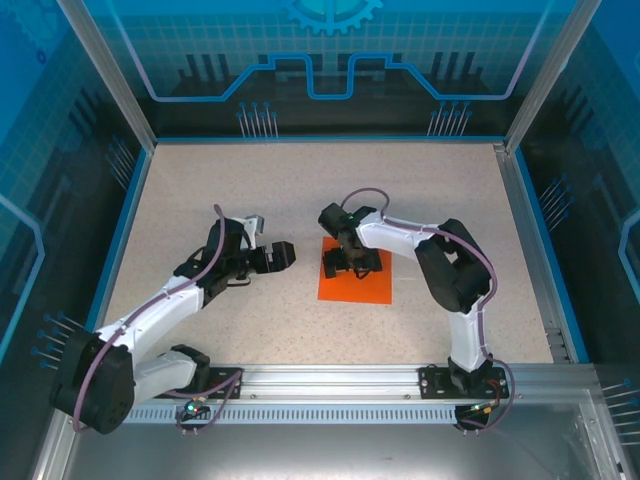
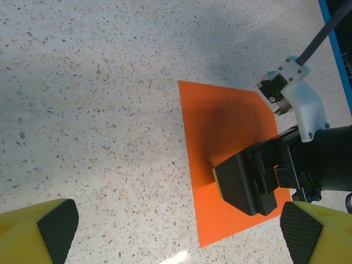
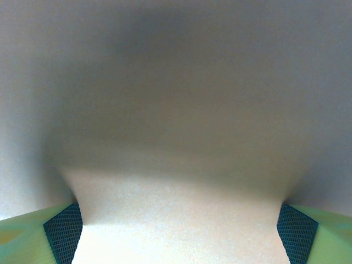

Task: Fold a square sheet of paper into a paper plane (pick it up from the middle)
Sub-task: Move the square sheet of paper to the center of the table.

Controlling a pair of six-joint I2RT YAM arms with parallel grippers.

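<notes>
Orange and thin, the square sheet of paper (image 1: 365, 291) lies flat on the speckled table (image 1: 250, 190) at the centre of the top view. The right gripper (image 1: 350, 262) is down on its middle, fingers spread wide and grasping nothing. Closing there may skid across the sheet or crumple it. The left gripper (image 1: 283, 255), just left of the sheet, hangs released and empty.

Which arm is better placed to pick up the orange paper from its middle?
Probably the right: the right gripper is open over the middle of the paper, while the left gripper sits beside it.
</notes>
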